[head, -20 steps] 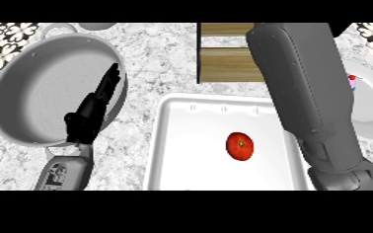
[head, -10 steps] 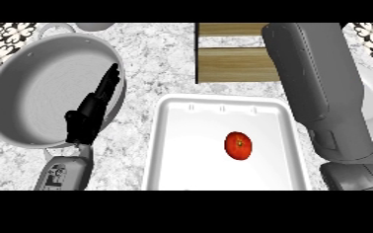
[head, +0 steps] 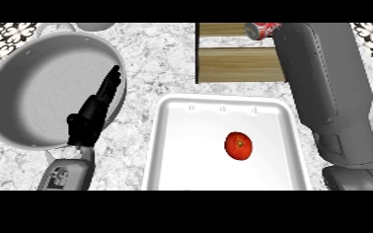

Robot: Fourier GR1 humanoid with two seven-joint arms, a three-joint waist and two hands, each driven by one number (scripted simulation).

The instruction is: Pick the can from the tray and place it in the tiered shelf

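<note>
At the left of the counter sits the large grey pan [head: 51,94], the biggest item in view. The left hand [head: 93,112] rests over its right rim with fingers straight and relaxed, holding nothing.

Near centre lies the white tray [head: 175,148], carrying only a red tomato [head: 239,145]; no can remains in it.

Along the right side the right forearm [head: 320,84] runs from the near edge to the far end of the counter. The right hand itself is hidden beyond the forearm — whether its fingers are curled or straight cannot be told.

Far centre stands the wooden tiered shelf [head: 241,64], two boards visible. The red can [head: 262,30] appears near the middle of the upper board, just beside the forearm's tip, tilted toward its side. Whether it is resting on the board or held above it cannot be determined.

Hazards, as judged:
- A tilted can may roll along or off the board on release.
- The can sits close to the forearm — a small sideways nudge during withdrawal could knock it over the edge.
- With the hand occluded, release timing cannot be verified.
</note>
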